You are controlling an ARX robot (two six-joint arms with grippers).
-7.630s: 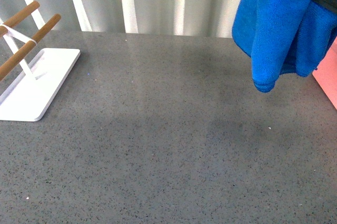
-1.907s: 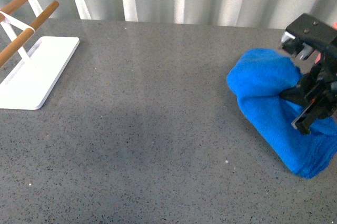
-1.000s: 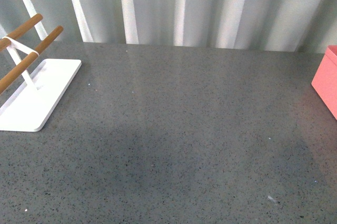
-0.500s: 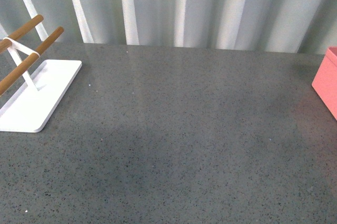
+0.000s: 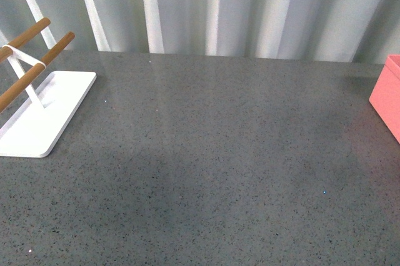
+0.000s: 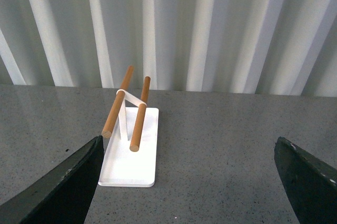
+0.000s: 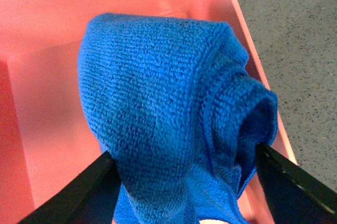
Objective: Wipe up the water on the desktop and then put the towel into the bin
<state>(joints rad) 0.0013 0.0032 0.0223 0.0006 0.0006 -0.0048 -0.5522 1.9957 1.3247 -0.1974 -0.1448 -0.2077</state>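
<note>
At the left edge of the front view a white rack with two wooden bars stands on the desktop, speckled dark grey and filling the frame below a pale corrugated wall. The bin shows at the right edge. In the wrist views, the left gripper is spread wide over bare stone; the right gripper is open around the bunched towel over the bin's interior.
</note>
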